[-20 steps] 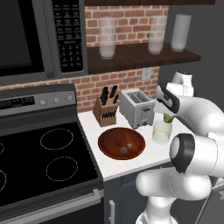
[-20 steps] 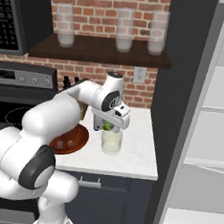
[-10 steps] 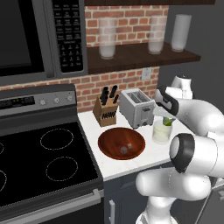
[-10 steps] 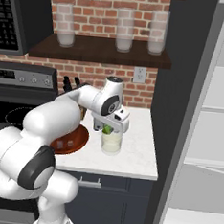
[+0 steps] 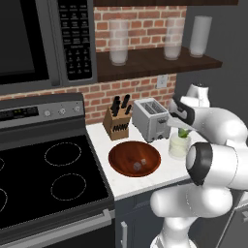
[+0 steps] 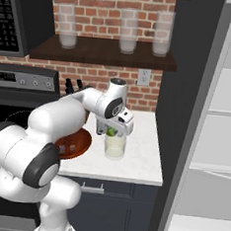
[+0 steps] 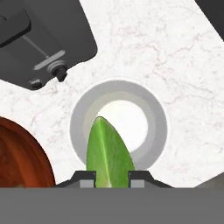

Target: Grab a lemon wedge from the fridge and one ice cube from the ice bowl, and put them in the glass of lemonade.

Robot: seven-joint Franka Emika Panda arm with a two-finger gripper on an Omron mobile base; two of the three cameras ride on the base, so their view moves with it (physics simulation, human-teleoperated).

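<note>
- the white marble-veined counter lies under the hand, pale with faint grey veins; in the left base view it runs as a short white slab between the black glass cooktop and the robot's body.
- the gripper hangs straight above the glass of lemonade; its two dark tips are drawn nearly together and pinch the lemon wedge between them.
- the wedge is a smooth green sliver whose long axis runs up the hand view, its pointed end over the glass's mouth and its wide end caught between the fingers.
- from the right base view the wedge sits at the glass's rim, with the tumbler standing upright on the counter just below the gripper.
- the ice bowl, reddish-brown and shallow, rests on the counter just beside the glass, towards the cooktop; two small pale ice cubes lie on its floor.
- behind the bowl stand a silver toaster and a wooden knife block, both against the red brick wall.
- a dark wooden shelf on that wall carries three tall frosted glasses.
- a black microwave hangs over the cooktop.
- to the robot's right the fridge stands open, white shelves showing.
</note>
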